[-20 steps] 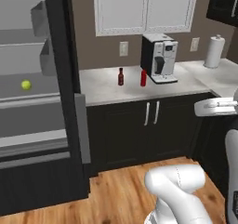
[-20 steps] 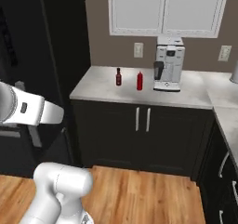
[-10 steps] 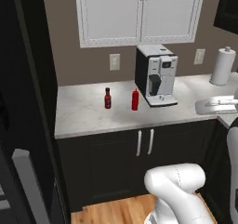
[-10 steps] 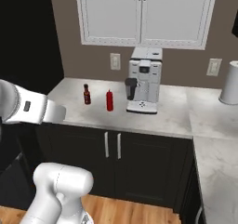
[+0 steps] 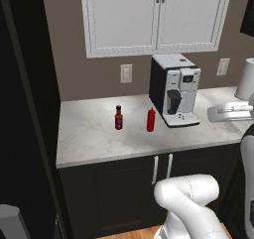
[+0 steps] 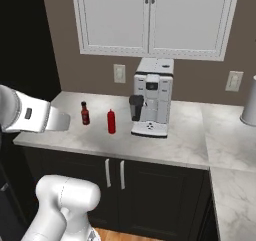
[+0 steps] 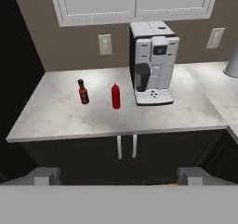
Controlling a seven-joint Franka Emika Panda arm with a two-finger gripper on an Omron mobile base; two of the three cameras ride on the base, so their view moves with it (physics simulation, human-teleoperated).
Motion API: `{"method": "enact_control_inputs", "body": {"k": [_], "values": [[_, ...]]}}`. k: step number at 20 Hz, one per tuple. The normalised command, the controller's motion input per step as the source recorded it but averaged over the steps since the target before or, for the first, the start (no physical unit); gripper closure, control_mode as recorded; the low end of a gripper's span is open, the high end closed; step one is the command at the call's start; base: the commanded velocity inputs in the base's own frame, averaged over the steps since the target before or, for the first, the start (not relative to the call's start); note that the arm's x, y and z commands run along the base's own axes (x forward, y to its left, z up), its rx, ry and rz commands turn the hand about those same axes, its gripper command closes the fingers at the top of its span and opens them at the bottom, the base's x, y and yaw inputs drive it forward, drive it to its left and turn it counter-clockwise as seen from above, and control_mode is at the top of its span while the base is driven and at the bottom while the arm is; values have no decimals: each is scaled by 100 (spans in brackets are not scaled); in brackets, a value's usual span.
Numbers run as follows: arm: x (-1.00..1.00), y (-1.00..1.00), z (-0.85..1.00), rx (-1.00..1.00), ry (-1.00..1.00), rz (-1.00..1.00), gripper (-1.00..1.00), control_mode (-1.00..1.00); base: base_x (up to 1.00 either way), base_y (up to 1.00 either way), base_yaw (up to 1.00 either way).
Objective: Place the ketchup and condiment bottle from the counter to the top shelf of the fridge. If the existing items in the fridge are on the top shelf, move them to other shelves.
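**Counter now faces the base**

The marble counter [image 5: 99,139] fills the views, whereas a second ago the fridge stood at left. Ketchup [image 5: 151,120] stands just left of the coffee machine [image 5: 173,90], the condiment bottle [image 5: 118,117] further left. Gripper [image 7: 118,175] fingers are spread, holding nothing.

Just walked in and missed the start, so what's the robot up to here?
It is facing the counter with nothing picked up yet. The red ketchup bottle and the smaller dark condiment bottle stand upright side by side, apart from each other, just left of the coffee machine. In the hand view the gripper is set back from the counter edge with its fingers spread wide and nothing between them. Both bottles are yet to go to the fridge.
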Motion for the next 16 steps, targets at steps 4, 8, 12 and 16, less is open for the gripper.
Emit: {"method": "enact_control_inputs", "body": {"k": [4, 8, 12, 16], "values": [[51, -12, -48, 0, 16, 3, -100, -100, 0, 0, 0], [63, -13, -83, 0, 13, 4, -100, -100, 0, 0, 0], [79, 0, -73, 0, 4, 0, -100, -100, 0, 0, 0], [96, 18, -57, 0, 0, 0, -100, -100, 0, 0, 0]]}}
